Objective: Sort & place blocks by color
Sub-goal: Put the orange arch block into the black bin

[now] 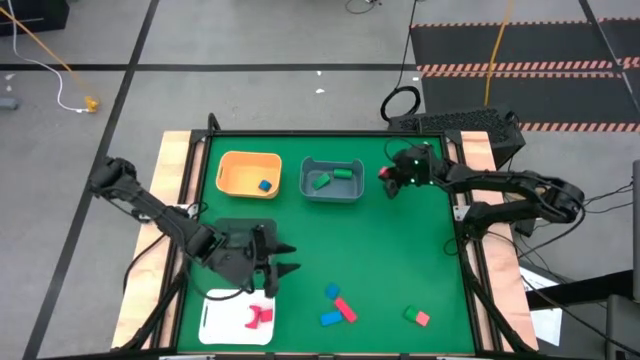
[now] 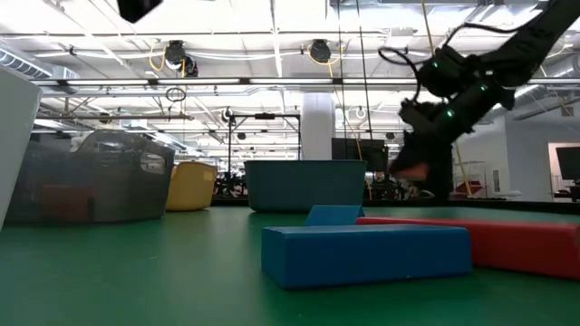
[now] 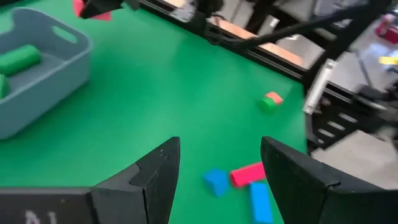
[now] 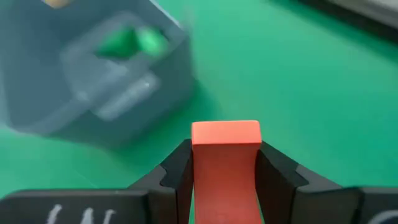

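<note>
My right gripper (image 1: 388, 178) is shut on a red block (image 4: 225, 134) just to the right of the grey bin (image 1: 332, 192), which holds green blocks (image 1: 322, 180). My left gripper (image 1: 285, 262) is open and holds nothing; it hovers above the table by the far edge of the white tray (image 1: 215, 322), where red blocks (image 1: 260, 316) lie. The orange bin (image 1: 240, 165) holds a blue block (image 1: 265, 185). Loose on the table lie two blue blocks (image 1: 332, 292) (image 1: 330, 318), a red bar (image 1: 345, 309) and a green block touching a red one (image 1: 416, 316). My right gripper pinches the red block between its two fingers, which lie on two opposite side faces (image 4: 199, 168). The block's front end (image 4: 225, 130) sticks out past the fingertips. The fingers come from the table's right, pointing left toward the grey bin. The block is lifted clear of the table.
The grey bin (image 4: 93, 81) and orange bin stand side by side at the far part of the green table, with its wooden rim (image 1: 175, 160) around it. Open green surface lies in the middle, between the bins and the loose blocks (image 3: 247, 174) near the near edge.
</note>
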